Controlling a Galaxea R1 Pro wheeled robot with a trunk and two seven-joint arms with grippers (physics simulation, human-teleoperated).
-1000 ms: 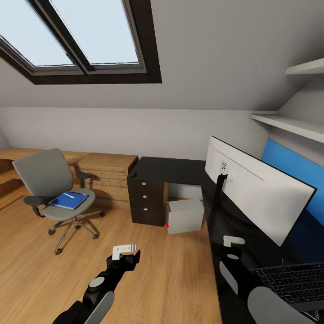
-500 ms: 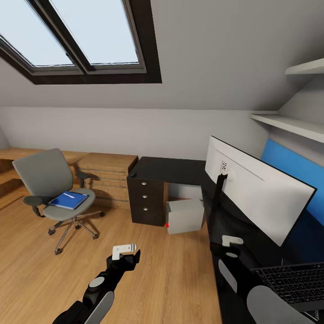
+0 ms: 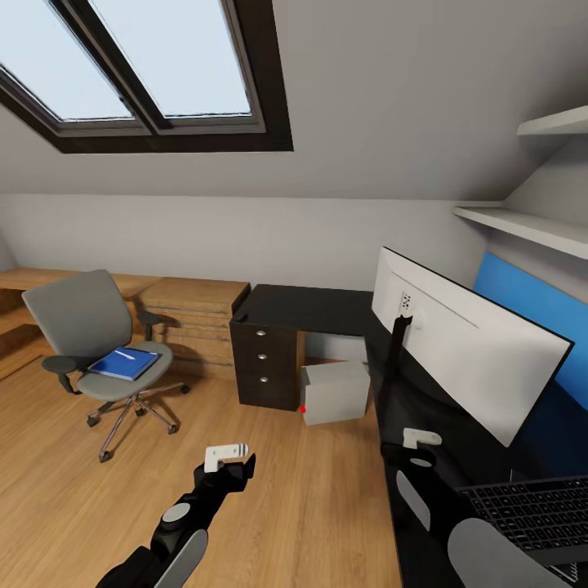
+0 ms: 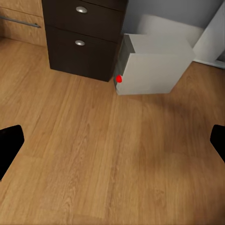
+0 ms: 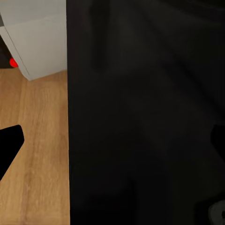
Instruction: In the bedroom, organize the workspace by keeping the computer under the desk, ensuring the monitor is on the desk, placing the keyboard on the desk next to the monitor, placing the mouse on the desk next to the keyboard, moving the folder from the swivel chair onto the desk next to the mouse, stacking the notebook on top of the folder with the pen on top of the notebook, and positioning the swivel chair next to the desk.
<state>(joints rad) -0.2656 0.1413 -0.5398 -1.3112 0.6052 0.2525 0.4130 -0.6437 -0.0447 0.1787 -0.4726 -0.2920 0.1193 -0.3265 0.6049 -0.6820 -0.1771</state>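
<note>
The grey swivel chair [image 3: 86,322] stands on the floor at the left, apart from the black desk [image 3: 314,309]. On its seat lies the blue folder [image 3: 124,364] with the whitish pen [image 3: 125,356] on top; I cannot make out the notebook. The monitor [image 3: 469,347] stands on the desk, and the keyboard [image 3: 539,510] lies near its front. A small black lump, the mouse [image 3: 242,317] by its look, sits on the desk's left corner. The computer [image 3: 335,392] [image 4: 154,65] stands under the desk. My left gripper [image 3: 227,461] [image 4: 112,145] hangs open over the floor. My right gripper [image 3: 420,445] [image 5: 112,145] is open over the desk's edge.
A dark drawer unit [image 3: 265,363] [image 4: 84,37] stands beside the computer. A light wooden dresser [image 3: 196,322] lines the wall behind the chair. White shelves [image 3: 531,224] hang at the right under the sloped ceiling. Wooden floor [image 3: 310,498] lies between me and the chair.
</note>
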